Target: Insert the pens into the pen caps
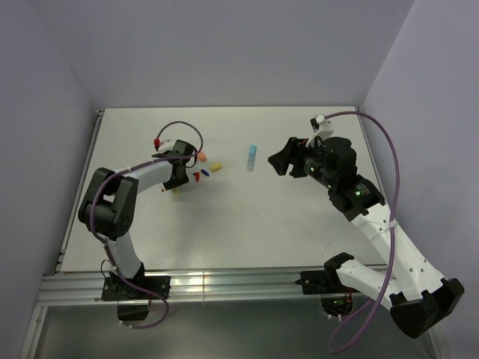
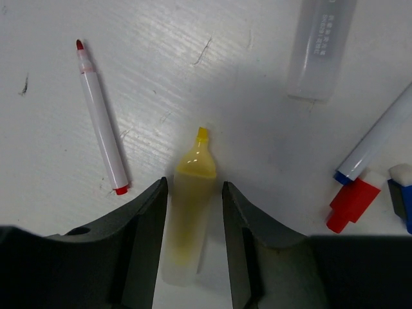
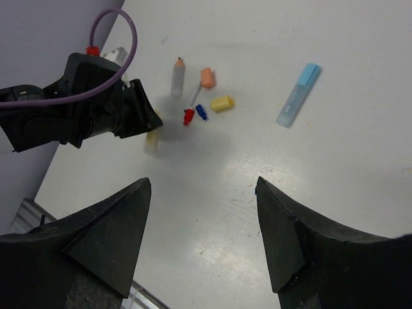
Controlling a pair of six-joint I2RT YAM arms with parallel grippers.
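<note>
The left gripper (image 2: 193,185) is down over the yellow pen (image 2: 190,219). The yellow pen lies flat on the white table (image 2: 225,84). One black finger (image 2: 145,238) sits on each side of the yellow pen, very close to it. I cannot tell if they squeeze it or only sit beside it. The tip of the yellow pen sticks out past the fingers.

On one side of the yellow pen lies a red-tipped white pen (image 2: 100,119). On the other side of the yellow pen are a red cap (image 2: 351,203) and a dark blue cap (image 2: 402,193). A blue-tipped white pen (image 2: 380,138) lies just by the red cap. Past the tip of the yellow pen lies a clear pen (image 2: 318,45).

A yellow cap (image 3: 221,103) and an orange cap (image 3: 206,77) lie a bit further from the yellow pen. The light blue pen (image 3: 297,95) lies alone, well apart from the yellow pen.

The right gripper (image 3: 203,183) hangs well apart from the yellow pen. Its fingers are spread wide and hold nothing.
</note>
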